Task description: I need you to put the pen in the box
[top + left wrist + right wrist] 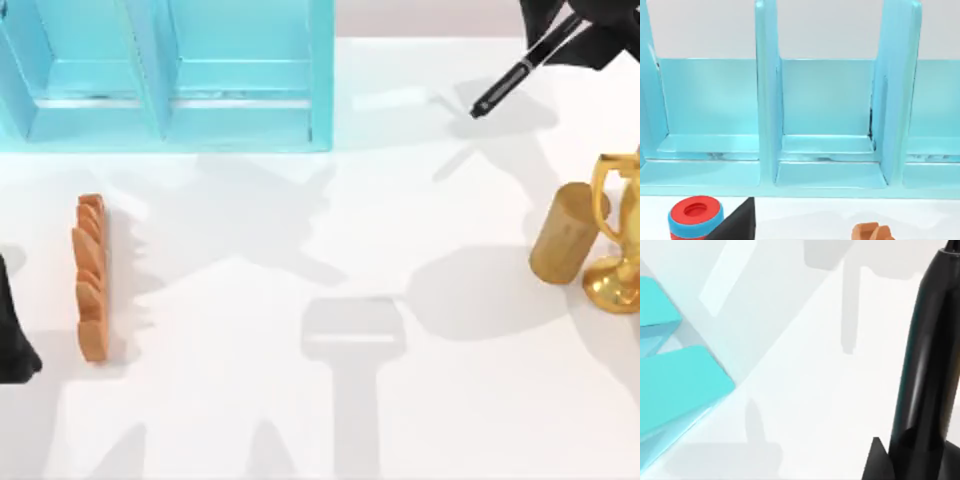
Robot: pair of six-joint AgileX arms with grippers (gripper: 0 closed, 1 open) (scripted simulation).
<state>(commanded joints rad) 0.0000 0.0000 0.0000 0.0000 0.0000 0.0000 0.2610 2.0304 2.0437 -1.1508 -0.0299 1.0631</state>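
The pen (515, 75), slim and black, hangs in the air at the table's far right corner and slants down toward the left. My right gripper (578, 28) is shut on its upper end. In the right wrist view the pen (926, 370) runs as a glossy black shaft beside a dark finger (879, 464). The box (170, 75), turquoise with upright dividers, stands at the far left, well to the left of the pen's tip. Its open compartments (827, 125) face the left wrist camera. My left gripper (15, 345) is parked at the left edge.
An orange ridged bar (91, 277) lies at the left, near the left arm. A tan cylinder (565, 232) and a gold trophy (620, 240) stand at the right edge. A red and blue ring-topped object (695, 215) sits in front of the box.
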